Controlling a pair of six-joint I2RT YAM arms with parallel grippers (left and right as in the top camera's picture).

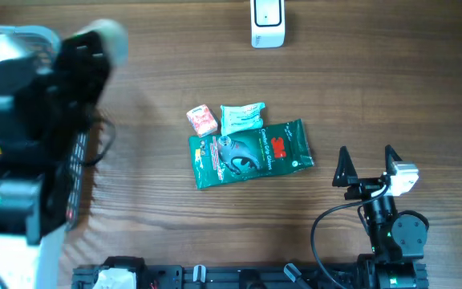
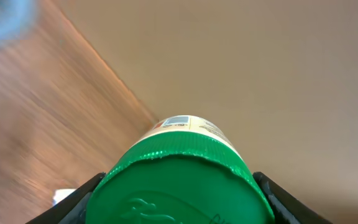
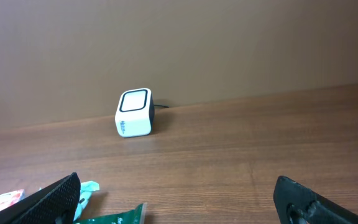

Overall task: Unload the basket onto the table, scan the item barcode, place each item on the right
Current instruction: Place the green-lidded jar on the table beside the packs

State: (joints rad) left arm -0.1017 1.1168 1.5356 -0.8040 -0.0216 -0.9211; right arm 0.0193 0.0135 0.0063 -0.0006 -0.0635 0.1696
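The left gripper (image 2: 179, 202) clamps a green-lidded bottle (image 2: 185, 134) between its fingers, held up off the wooden table (image 1: 375, 72) on the left side. The right gripper (image 1: 367, 164) sits low with jaws spread wide and empty, near a green 3M packet (image 1: 251, 152). The white scanner (image 1: 267, 22) stands at the table's far edge
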